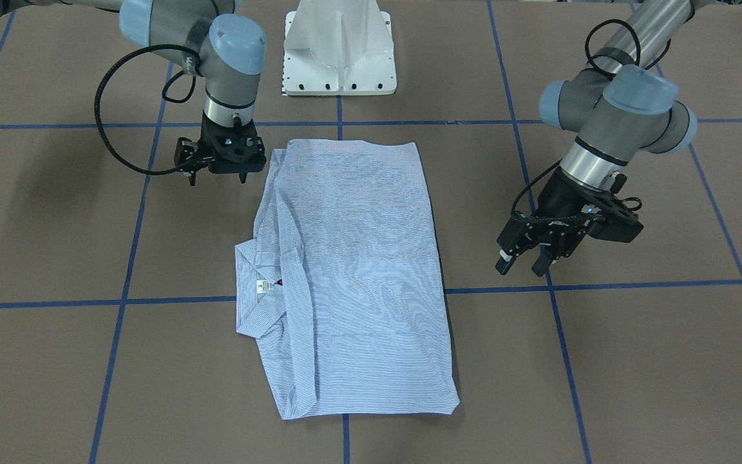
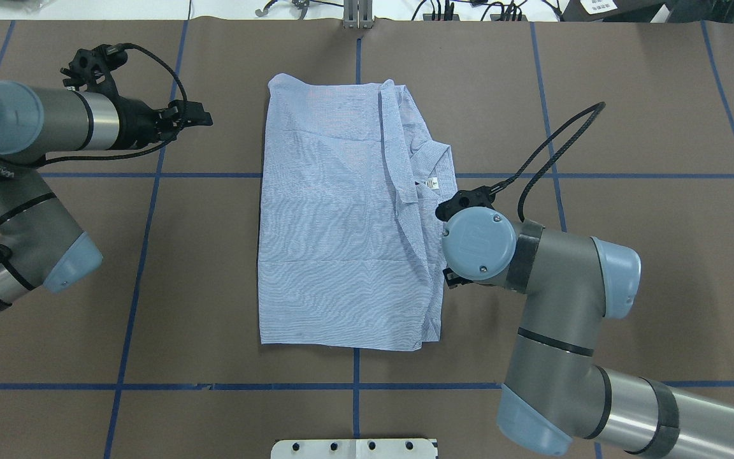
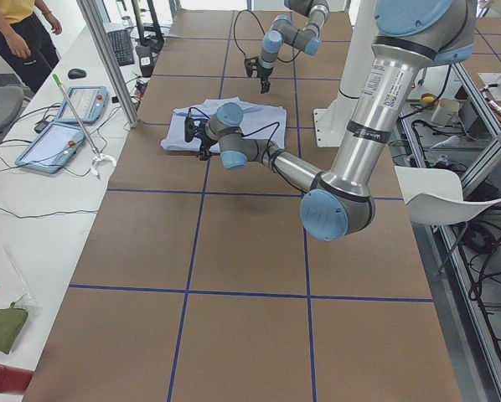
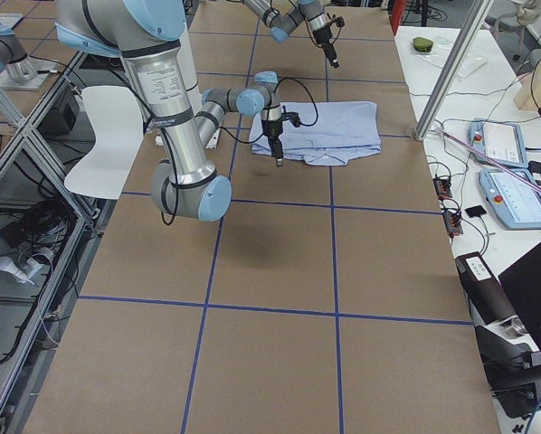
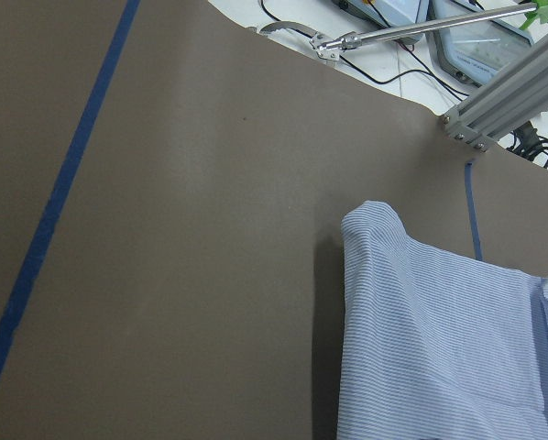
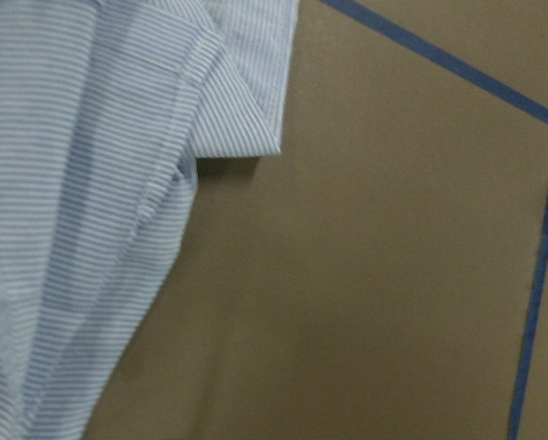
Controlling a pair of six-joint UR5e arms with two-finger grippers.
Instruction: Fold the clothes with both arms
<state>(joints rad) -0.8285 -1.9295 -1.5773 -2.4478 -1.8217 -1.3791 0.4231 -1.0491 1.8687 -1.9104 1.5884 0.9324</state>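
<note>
The light blue striped shirt (image 1: 351, 277) lies flat on the table, folded into a tall rectangle. Its collar (image 1: 258, 290) with the white label sticks out on my right side. In the overhead view the shirt (image 2: 335, 223) lies mid-table. My left gripper (image 1: 524, 261) hovers open and empty, well clear of the shirt's left edge, and it also shows in the overhead view (image 2: 204, 118). My right gripper (image 1: 218, 178) hovers open and empty just beside the shirt's near right corner. The left wrist view shows a shirt corner (image 5: 421, 321). The right wrist view shows the collar tip (image 6: 242, 110).
The white pedestal base (image 1: 339, 51) stands at my edge of the table. Blue tape lines (image 1: 126, 258) grid the brown table top. An aluminium post (image 2: 357, 16) stands at the far edge. Tablets and cables (image 3: 66, 126) lie on a side bench beyond it.
</note>
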